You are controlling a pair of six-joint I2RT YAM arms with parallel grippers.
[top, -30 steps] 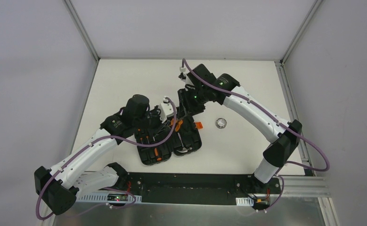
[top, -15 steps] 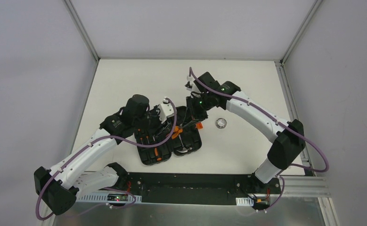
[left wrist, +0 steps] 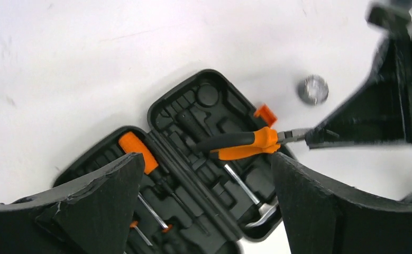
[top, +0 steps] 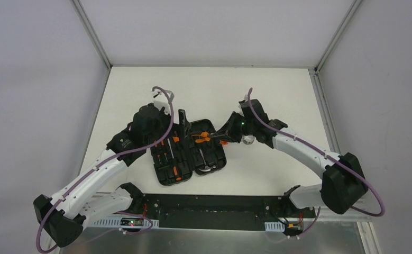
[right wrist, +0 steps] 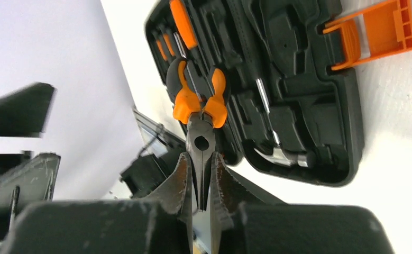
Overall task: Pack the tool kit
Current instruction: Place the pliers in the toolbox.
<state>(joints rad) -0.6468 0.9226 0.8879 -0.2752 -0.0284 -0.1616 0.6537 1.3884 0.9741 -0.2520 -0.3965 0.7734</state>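
The black tool kit case (top: 215, 160) lies open on the table, orange latch (left wrist: 265, 114) on its right side. My right gripper (top: 224, 134) is shut on the metal nose of the orange-and-black pliers (top: 203, 136), which hang level over the case's right half. In the right wrist view the pliers (right wrist: 198, 103) stick out from between that gripper's (right wrist: 199, 165) closed fingers. My left gripper (left wrist: 206, 157) hovers wide open above the case (left wrist: 193, 119), holding nothing. Orange-handled screwdrivers (left wrist: 136, 151) and a hammer head (right wrist: 289, 156) sit in the moulded slots.
A small round silver object (left wrist: 313, 90) lies on the white table just right of the case, under my right wrist in the top view. Grey walls and metal frame rails surround the table; the arm bases stand at its near edge.
My left gripper opened, let go of the pliers and drew back from the case. My right gripper came down and closed on the pliers' nose.
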